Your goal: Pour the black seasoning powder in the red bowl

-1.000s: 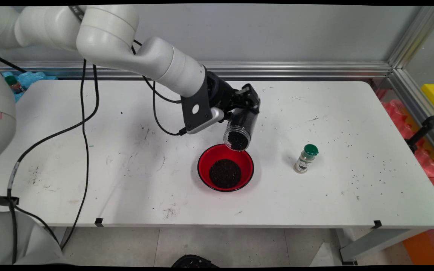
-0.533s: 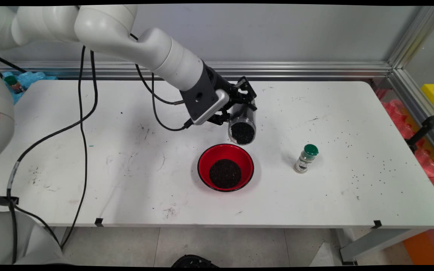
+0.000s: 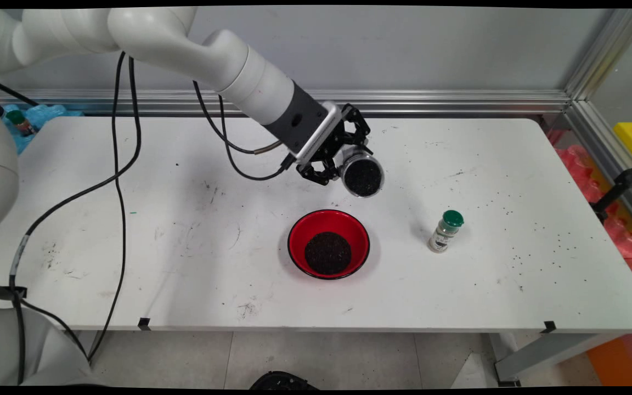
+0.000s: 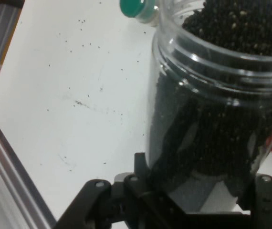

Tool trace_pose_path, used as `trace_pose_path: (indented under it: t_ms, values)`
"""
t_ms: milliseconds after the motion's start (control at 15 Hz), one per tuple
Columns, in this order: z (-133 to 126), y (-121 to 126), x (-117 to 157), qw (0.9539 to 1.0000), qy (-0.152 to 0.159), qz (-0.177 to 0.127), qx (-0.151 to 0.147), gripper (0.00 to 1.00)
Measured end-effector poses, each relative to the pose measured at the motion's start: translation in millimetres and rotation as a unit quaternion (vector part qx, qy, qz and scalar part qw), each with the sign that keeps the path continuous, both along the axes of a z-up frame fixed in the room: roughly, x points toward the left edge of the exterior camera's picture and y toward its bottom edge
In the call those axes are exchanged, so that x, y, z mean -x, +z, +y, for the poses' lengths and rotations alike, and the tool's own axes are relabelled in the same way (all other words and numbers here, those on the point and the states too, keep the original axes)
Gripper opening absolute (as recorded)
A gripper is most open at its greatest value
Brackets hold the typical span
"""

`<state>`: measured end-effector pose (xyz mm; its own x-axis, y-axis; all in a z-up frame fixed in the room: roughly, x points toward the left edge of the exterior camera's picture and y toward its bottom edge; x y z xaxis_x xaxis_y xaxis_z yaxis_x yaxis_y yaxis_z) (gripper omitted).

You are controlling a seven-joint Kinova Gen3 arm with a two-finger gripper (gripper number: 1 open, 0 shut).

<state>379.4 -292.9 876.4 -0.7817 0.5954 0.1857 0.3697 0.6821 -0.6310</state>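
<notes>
End effector [image 3: 349, 159] fingers pinch one clear jar [image 3: 362, 176], held tilted in the air over the middle of the surface [image 3: 184, 263], nearer its far edge, open mouth turned toward the near side. Dark grains fill the jar right up to its mouth; the hand view shows them packed behind the clear wall [image 4: 207, 124]. One red bowl [image 3: 328, 243] stands near the surface's centre, just nearer than the jar and apart from it, with a round heap of the same dark grains in its bottom. One small shaker with a green cap [image 3: 446, 231] stands upright right of the bowl. Loose dark specks [image 3: 541, 241] lie scattered toward the right edge.
</notes>
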Motion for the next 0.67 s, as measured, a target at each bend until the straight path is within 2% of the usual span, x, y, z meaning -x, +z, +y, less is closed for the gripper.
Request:
trace_pose_path:
  t_ms: [133,333,667]
  values:
    - [-3,1,0,0.9993,0.023,0.019,-0.024,0.00]
    - [-7,1,0,0.9956,0.058,0.047,-0.056,0.00]
    - [-16,2,1,0.9835,0.110,0.095,-0.107,0.00]
